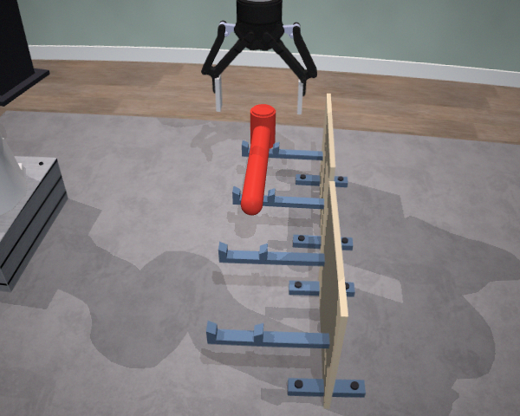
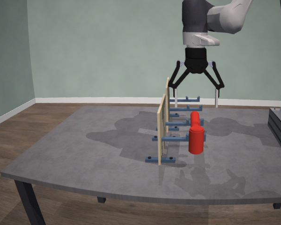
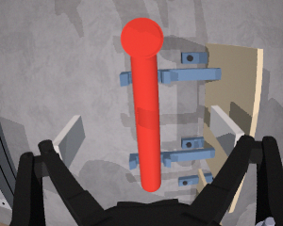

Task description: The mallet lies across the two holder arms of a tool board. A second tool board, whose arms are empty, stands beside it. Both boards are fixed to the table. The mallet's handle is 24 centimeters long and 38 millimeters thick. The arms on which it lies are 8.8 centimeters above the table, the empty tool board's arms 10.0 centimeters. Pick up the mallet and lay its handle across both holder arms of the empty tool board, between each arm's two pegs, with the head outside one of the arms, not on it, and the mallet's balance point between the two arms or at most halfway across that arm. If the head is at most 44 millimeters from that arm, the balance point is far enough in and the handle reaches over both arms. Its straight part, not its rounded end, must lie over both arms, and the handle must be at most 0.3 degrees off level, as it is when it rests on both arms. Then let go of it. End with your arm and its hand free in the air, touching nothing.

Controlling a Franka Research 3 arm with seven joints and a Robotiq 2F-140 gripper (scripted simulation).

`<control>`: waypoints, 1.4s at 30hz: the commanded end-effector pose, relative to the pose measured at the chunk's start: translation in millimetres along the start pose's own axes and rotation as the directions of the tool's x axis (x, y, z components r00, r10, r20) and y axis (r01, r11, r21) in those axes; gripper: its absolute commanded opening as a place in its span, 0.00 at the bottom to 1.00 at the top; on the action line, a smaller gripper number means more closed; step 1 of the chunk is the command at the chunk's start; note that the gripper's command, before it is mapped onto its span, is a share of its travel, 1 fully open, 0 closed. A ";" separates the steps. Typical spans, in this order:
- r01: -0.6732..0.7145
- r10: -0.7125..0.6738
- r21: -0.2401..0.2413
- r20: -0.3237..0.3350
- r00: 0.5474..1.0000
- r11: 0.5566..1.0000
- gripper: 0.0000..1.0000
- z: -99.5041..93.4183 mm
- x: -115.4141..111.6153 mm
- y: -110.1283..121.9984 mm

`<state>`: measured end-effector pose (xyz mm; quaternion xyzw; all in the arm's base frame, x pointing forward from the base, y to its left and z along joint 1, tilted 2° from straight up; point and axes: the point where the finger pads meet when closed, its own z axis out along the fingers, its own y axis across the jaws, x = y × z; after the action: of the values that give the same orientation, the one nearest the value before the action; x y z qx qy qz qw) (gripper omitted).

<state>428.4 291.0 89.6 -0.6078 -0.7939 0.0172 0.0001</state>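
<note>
The red mallet (image 1: 256, 167) lies across the two blue arms (image 1: 282, 153) (image 1: 279, 200) of the far tool board (image 1: 328, 134), with its head (image 1: 263, 119) beyond the far arm. It also shows in the exterior view (image 2: 195, 135) and in the wrist view (image 3: 145, 116). The empty tool board (image 1: 334, 286) stands nearer, and its two arms (image 1: 269, 256) (image 1: 265, 336) are bare. My gripper (image 1: 258, 108) (image 2: 195, 105) is open and empty. It hangs well above the mallet's handle, with one finger on each side of it in the wrist view (image 3: 148, 127).
The robot's base (image 1: 9, 215) stands at the left of the table. Blue bolted feet (image 1: 325, 386) hold the boards down. Both beige boards stand upright just right of the arms.
</note>
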 end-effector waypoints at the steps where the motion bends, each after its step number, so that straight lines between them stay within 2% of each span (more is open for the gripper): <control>1: -0.012 0.012 0.001 0.004 1.000 1.000 1.00 0.4 -1.2 0.0; 22: -0.012 0.012 0.001 0.004 1.000 1.000 1.00 3.5 -1.3 0.2; 42: -0.012 0.012 0.001 0.005 1.000 1.000 1.00 19.2 -1.5 0.8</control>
<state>427.8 288.9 73.6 -0.6085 -0.7933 0.0212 0.0003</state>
